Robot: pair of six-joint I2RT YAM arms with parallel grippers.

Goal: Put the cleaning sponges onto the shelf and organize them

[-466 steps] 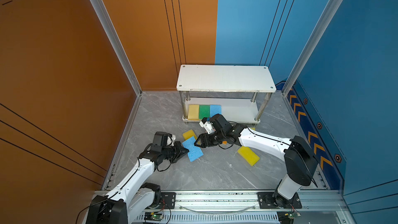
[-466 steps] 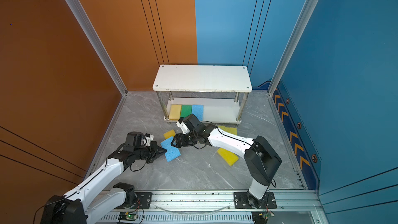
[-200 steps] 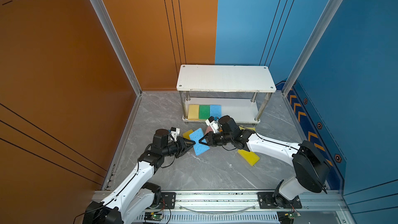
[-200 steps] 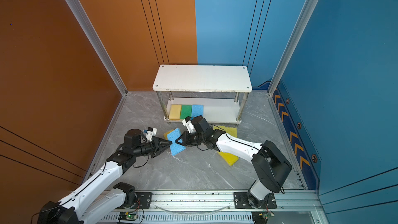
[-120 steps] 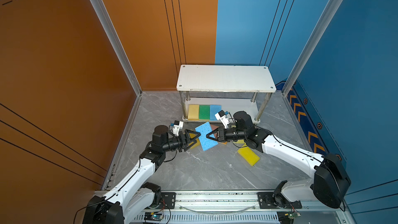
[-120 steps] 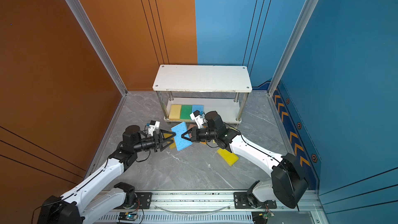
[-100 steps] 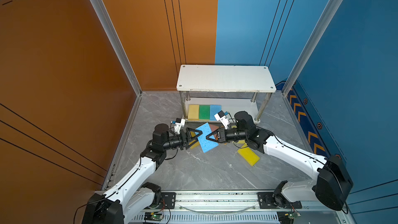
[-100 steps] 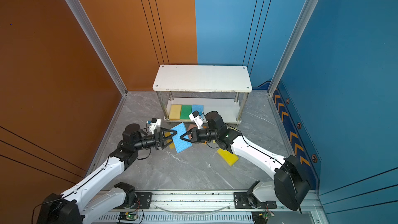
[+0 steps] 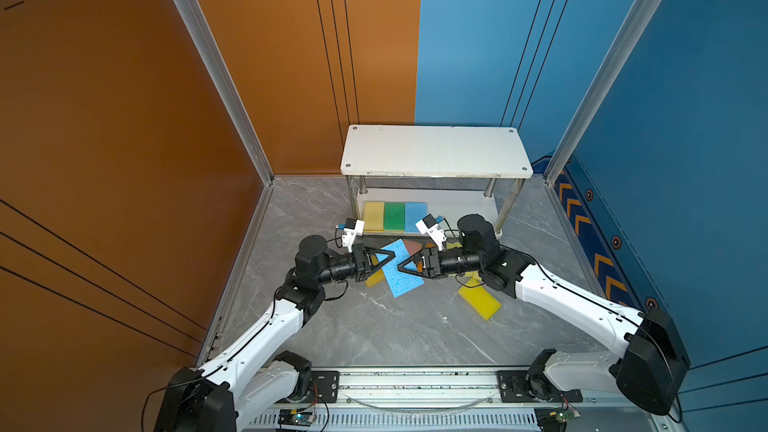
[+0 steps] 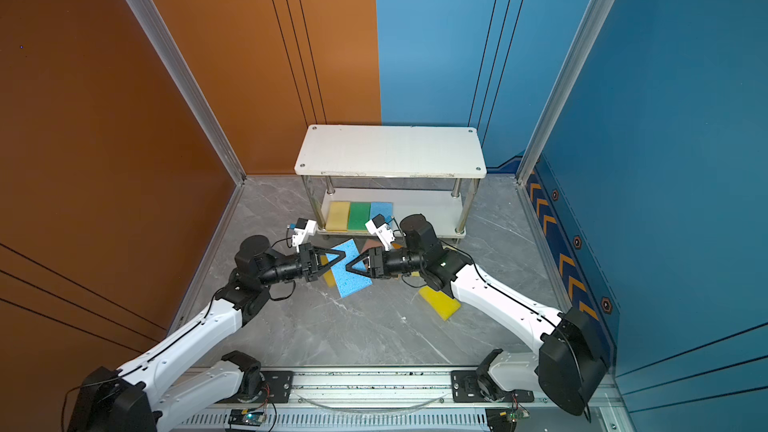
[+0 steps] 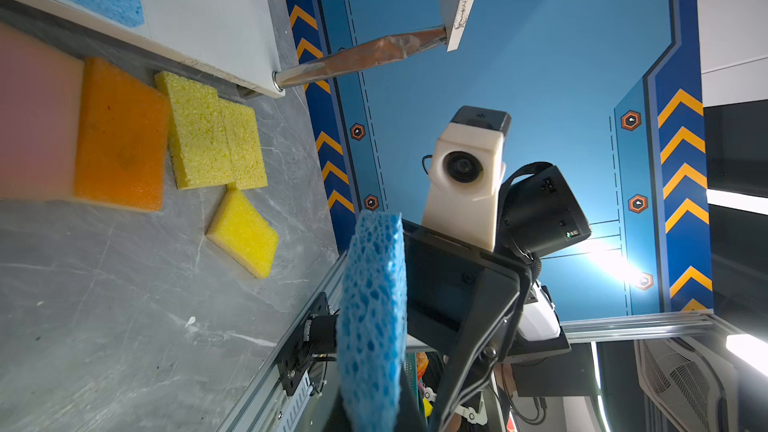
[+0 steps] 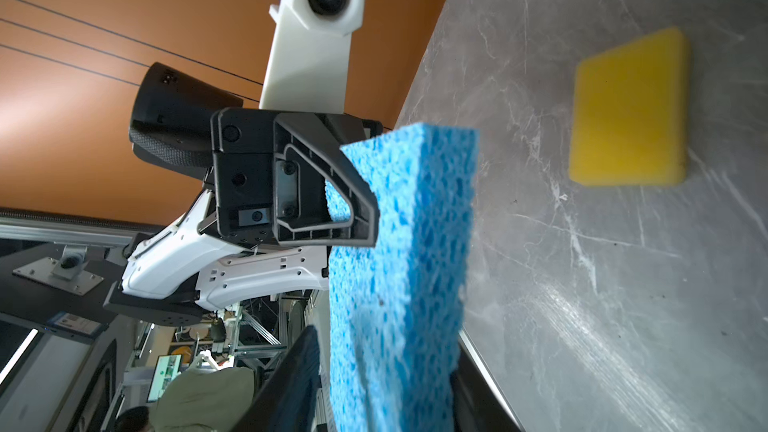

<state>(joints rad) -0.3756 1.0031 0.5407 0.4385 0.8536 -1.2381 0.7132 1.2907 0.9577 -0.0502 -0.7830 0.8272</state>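
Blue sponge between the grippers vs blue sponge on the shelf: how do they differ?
The held blue sponge is off the floor, clamped by the left gripper, skewed; the shelved blue sponge lies flat on the shelf's lower board, squared beside the green sponge. Both are light blue, coarse-pored rectangles.

Right of the three sponges [image 9: 395,216] on the shelf [image 9: 436,151], its lower board [image 9: 461,209] lies bare between the front posts [image 9: 505,211]. A pink sponge [image 9: 412,246], an orange sponge [image 11: 120,139] and yellow sponges [image 11: 208,135] crowd the tabletop [image 9: 395,334] along the shelf's front edge. The left gripper [image 9: 390,259] and the right gripper [image 9: 401,268], meeting at a blue sponge [image 9: 399,282], stand before its left half.
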